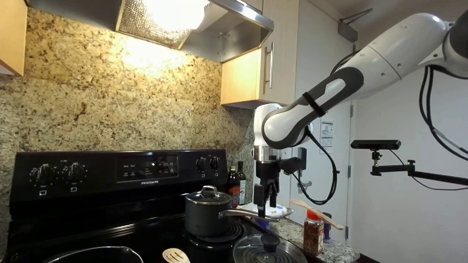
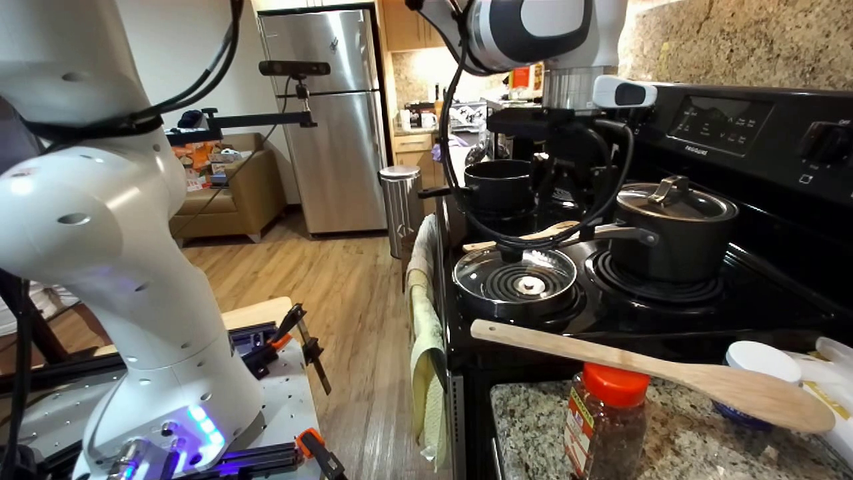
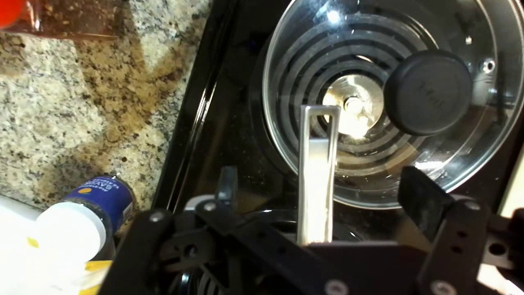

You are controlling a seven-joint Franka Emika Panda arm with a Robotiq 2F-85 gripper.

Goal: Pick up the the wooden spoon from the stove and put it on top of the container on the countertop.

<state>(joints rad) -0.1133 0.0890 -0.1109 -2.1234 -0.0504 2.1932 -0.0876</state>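
Note:
A wooden spoon [image 1: 329,221] lies across the red lid of a spice container [image 1: 313,237] on the countertop; both also show in an exterior view, the spoon [image 2: 560,343] and the container [image 2: 606,427]. A slotted wooden utensil [image 1: 175,255] lies on the black stove [image 1: 98,170]; it also shows in an exterior view [image 2: 493,244]. My gripper [image 3: 321,182] is open, pointing down over the stove. The saucepan's metal handle [image 3: 317,196] shows between its fingers in the wrist view; I cannot tell if they touch it. In the wrist view the spoon is out of view.
A lidded saucepan [image 1: 206,215] stands on a back burner. A glass lid [image 1: 252,252] with a black knob covers a front burner. A black pan [image 2: 500,183] stands farther along. A white-lidded blue jar [image 3: 98,200] and bottles [image 1: 241,182] stand beside the stove. A range hood hangs above.

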